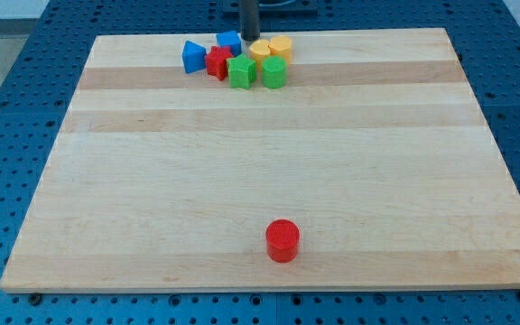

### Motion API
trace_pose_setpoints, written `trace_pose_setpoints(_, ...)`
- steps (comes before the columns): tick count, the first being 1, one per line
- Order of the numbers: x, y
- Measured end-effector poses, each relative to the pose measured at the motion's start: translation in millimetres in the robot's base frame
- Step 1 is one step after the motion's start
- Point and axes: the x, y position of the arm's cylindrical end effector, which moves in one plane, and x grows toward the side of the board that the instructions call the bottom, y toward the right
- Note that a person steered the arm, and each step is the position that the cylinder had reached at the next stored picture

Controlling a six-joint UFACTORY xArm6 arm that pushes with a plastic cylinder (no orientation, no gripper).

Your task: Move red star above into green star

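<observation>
Red star (218, 61) sits touching green star (241, 71), on its left. My tip (250, 37), apparently above both, carries no fingers. Risk: pushing scatters the crowded neighbouring blue block (229, 41).

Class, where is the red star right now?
The red star sits near the view's top, left of centre, between the blue block and green star.

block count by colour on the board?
Blue: 2, blue block and blue cube
Red: 2, red star and red cylinder
Green: 2, green star and green block
Yellow: 2, yellow block and yellow cylinder
Total: 8
</observation>
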Motion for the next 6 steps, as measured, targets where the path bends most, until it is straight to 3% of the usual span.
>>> trace_pose_setpoints(1, 7, -31)
trace_pose_setpoints(4, 68, -44)
trace_pose_setpoints(6, 90, -114)
